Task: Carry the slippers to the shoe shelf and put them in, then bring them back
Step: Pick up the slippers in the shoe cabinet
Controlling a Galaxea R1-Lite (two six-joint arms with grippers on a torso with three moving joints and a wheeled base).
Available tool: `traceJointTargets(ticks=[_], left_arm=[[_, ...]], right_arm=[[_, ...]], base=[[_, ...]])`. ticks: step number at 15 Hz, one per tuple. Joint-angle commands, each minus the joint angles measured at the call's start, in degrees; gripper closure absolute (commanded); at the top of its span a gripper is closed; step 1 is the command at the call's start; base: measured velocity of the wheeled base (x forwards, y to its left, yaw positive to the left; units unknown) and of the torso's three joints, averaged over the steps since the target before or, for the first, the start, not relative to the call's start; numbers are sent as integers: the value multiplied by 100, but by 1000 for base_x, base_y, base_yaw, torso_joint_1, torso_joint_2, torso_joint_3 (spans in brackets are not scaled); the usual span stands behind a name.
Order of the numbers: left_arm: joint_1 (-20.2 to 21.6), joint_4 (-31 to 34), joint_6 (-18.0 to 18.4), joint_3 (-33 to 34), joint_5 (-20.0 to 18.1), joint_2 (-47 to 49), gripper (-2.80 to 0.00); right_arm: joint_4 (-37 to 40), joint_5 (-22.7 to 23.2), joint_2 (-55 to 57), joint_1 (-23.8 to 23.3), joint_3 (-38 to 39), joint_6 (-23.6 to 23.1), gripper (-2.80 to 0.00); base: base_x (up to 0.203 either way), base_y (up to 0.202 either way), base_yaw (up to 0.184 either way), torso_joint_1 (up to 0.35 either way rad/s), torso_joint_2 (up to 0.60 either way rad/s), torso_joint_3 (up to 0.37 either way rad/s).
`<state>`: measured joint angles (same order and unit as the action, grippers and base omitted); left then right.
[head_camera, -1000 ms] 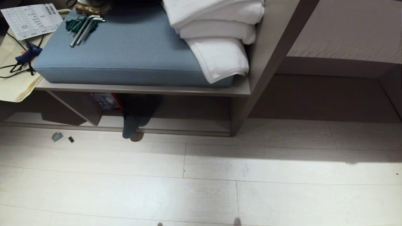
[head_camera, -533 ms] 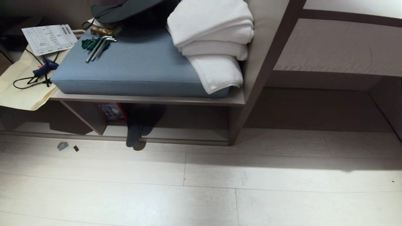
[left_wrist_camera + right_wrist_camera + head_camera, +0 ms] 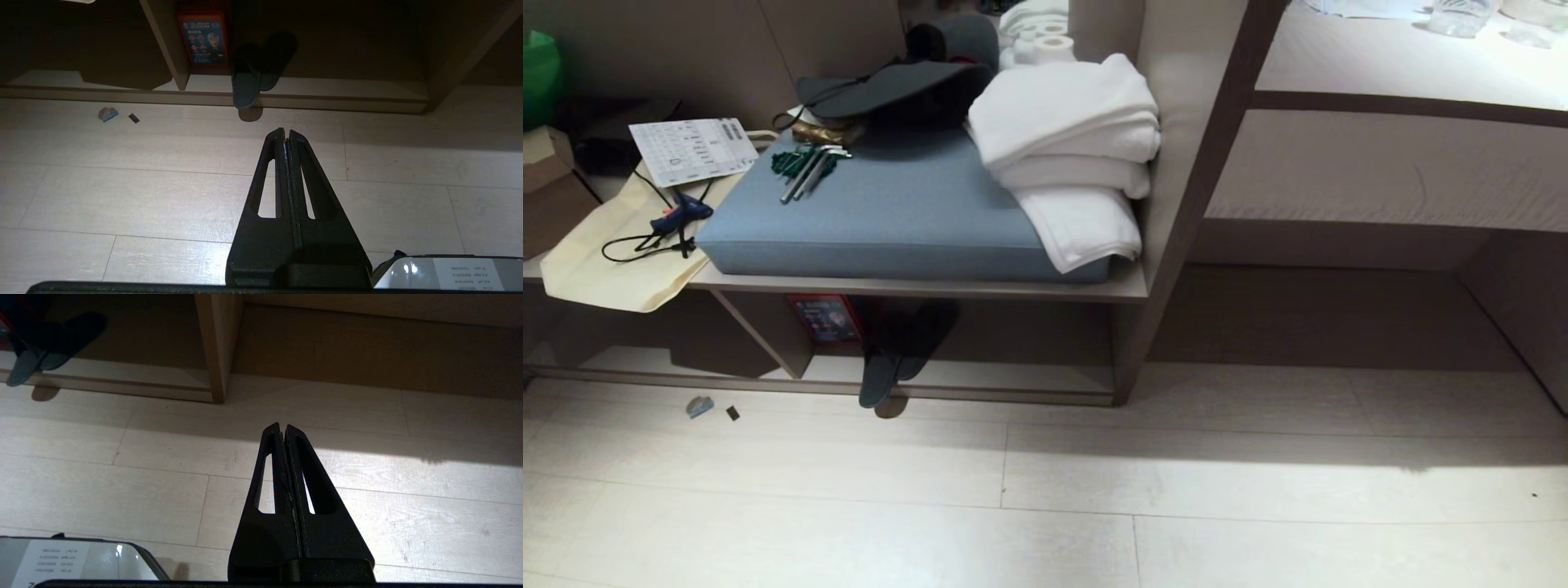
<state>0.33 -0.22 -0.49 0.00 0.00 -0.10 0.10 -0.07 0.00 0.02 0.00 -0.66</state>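
The slippers (image 3: 894,363) lie in the shoe shelf (image 3: 1013,377), just beside its vertical divider, one heel poking out over the pale plank floor (image 3: 1045,506). Above, a blue cushion (image 3: 907,212) carries folded white towels (image 3: 1070,155). The left gripper (image 3: 286,134) and right gripper (image 3: 282,428) hang over bare floor, jaws pressed together, empty.

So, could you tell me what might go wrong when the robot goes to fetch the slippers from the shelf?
The slippers lie side by side, one with its end hanging over the shoe shelf lip; one grasp may lift only one or knock it to the floor. The low cubby under the bench board leaves little room. The left gripper and right gripper are shut and must open first.
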Motion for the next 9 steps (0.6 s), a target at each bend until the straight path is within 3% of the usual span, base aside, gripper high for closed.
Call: traceJointTargets(ticks=[1,9], left_arm=[[2,-4,-4,0,0,10,0],[2,-4,-4,0,0,10,0]], right_arm=[[-1,-1,9,-2,0,-4,0],[-1,-1,9,6,0,-13,0]], base=[[0,0,0,6,-2,201],[0,0,0,3,2,202]])
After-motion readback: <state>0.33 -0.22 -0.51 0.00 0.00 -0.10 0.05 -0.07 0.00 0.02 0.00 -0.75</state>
